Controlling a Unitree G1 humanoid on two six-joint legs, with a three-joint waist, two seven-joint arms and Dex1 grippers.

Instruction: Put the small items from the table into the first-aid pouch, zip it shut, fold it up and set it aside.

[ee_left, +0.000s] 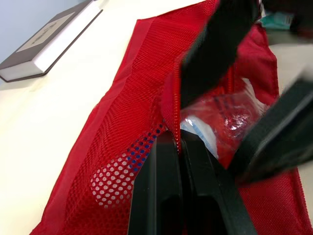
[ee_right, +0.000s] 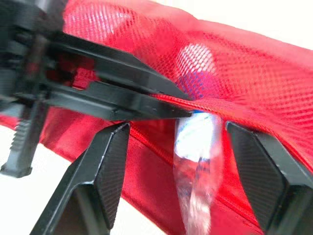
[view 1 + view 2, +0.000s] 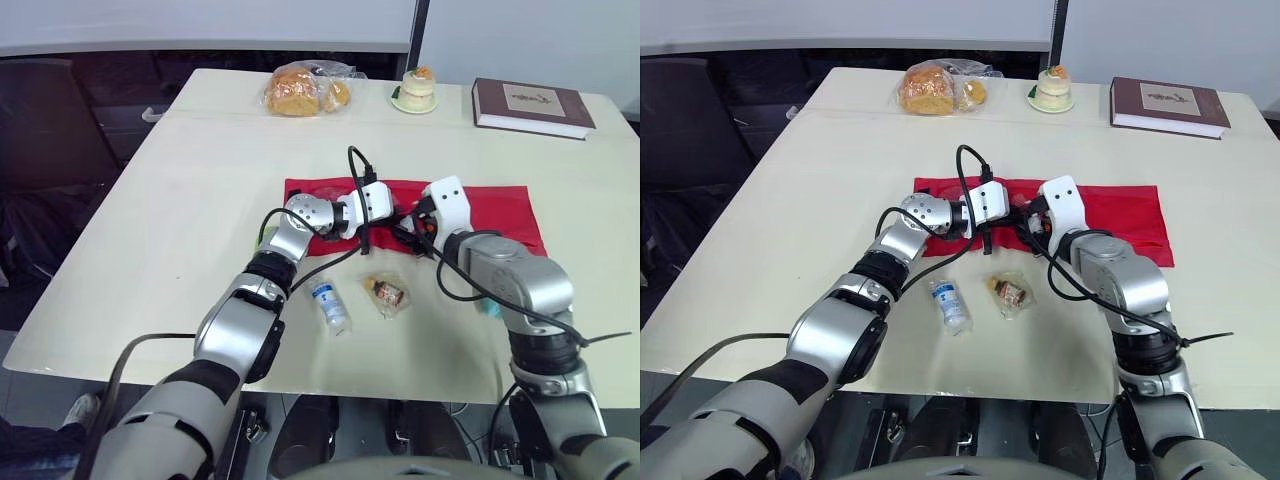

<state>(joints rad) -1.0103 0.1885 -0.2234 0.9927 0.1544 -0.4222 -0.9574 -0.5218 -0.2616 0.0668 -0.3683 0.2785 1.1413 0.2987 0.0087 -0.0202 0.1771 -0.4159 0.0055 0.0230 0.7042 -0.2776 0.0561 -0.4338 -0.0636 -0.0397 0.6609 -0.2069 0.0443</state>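
Pinching the zipper edge of the red mesh first-aid pouch (image 3: 500, 215), the left gripper (image 1: 178, 142) has its two black fingers pressed together on the fabric and holds that edge lifted off the table (image 3: 180, 220). Just to its right, a clear plastic packet (image 2: 195, 147) sits at the pouch's mouth, its upper end under the raised edge. The right gripper (image 2: 177, 128) faces the same spot with its fingers spread wide on either side of the packet, neither one touching it. The pouch lies flat at mid-table. On the bare table in front of it, from left to right, lie a small white bottle with a blue label (image 3: 330, 305), a little brown vial in a clear wrapper (image 3: 386, 292) and a teal item (image 3: 490, 308) partly hidden by the right arm. Along the far edge are a bag of bread (image 3: 305, 90), a small cake on a plate (image 3: 415, 88) and a book (image 3: 530, 105).
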